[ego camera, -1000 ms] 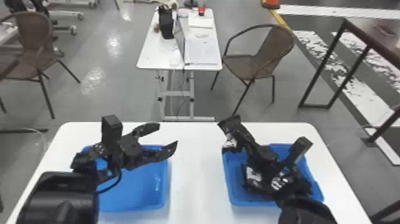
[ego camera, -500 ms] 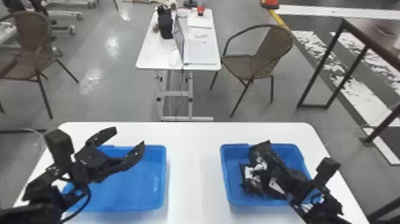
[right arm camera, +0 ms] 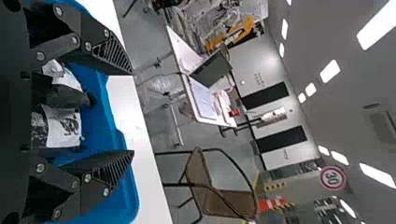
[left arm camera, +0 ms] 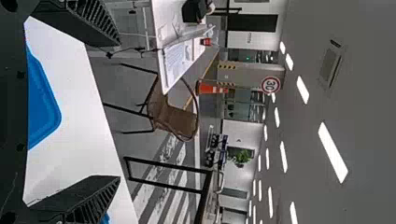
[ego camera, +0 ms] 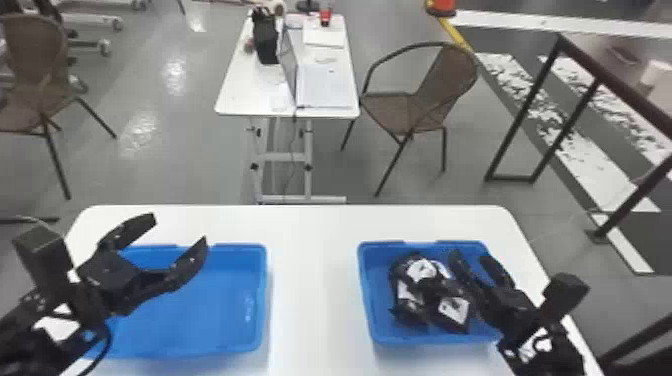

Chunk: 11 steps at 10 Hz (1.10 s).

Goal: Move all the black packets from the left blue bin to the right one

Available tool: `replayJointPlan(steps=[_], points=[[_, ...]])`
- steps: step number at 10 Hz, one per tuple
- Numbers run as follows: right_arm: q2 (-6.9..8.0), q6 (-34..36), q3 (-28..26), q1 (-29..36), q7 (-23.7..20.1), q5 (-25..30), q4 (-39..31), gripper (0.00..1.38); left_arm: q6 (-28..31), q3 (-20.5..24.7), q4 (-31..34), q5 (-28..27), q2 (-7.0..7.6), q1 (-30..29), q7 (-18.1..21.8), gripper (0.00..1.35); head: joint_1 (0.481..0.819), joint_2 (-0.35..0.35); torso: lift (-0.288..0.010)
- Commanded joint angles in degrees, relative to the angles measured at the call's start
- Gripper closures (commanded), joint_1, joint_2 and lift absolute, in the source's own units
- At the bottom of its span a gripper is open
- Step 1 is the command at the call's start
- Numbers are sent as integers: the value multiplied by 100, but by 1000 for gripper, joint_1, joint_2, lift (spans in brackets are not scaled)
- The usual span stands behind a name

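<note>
Head view: left gripper (ego camera: 180, 229), fingers apart, is over left bin (ego camera: 200, 325); right gripper (ego camera: 470, 256), also apart, is beside black packets (ego camera: 452, 311) in right bin (ego camera: 369, 305). Beyond stand chair (ego camera: 442, 75) and desk (ego camera: 232, 97). Left gripper has moved leftward.

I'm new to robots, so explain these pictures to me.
This is a robot with two black arms. One picture looks forward and down from its head; the two sideways ones come from its wrists. On the white table sit a left blue bin and a right blue bin, where black packets with white patches lie piled. The left gripper is open above the left bin, the right gripper open beside the packets. Neither seems to hold anything.
</note>
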<state>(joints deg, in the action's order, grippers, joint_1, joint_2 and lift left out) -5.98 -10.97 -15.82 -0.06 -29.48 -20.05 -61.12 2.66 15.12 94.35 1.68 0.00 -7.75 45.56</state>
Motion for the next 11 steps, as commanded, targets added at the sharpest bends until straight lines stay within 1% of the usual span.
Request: replayJointPlan(steps=[1,3,4,5,6,8,10,11], points=[[176,-221,-167,665,83,282,-1016,182,-99,105,242,-80,-14,-218,-56,-1,695,-133,0],[603,-335,-536,1588,92,1108,-2501,180,-266,176,708,-265,-14,-781,-549,-1,695,-125,0],[603,-493,-589,1984,92,1293,-3055,183,-328,176,831,-300,-14,-1053,-636,-1,695,-112,0],[603,-564,-580,2344,83,1346,-3441,183,-337,114,945,-309,-14,-1290,-724,-1,695,-113,0],[603,-678,-536,2687,48,1372,-3661,186,-337,52,1094,-388,-14,-1484,-883,-1,695,-114,0],[603,-801,-352,3258,39,1425,-4004,199,-592,-44,1244,-265,-14,-1835,-1410,-1,695,-104,0],[603,-986,-360,3451,48,1539,-4109,199,-724,-282,1384,-265,-14,-2090,-1709,-1,695,-81,0],[603,-1030,-343,3478,39,1565,-4065,199,-864,-378,1376,-230,-14,-2169,-1832,-1,695,-89,0]])
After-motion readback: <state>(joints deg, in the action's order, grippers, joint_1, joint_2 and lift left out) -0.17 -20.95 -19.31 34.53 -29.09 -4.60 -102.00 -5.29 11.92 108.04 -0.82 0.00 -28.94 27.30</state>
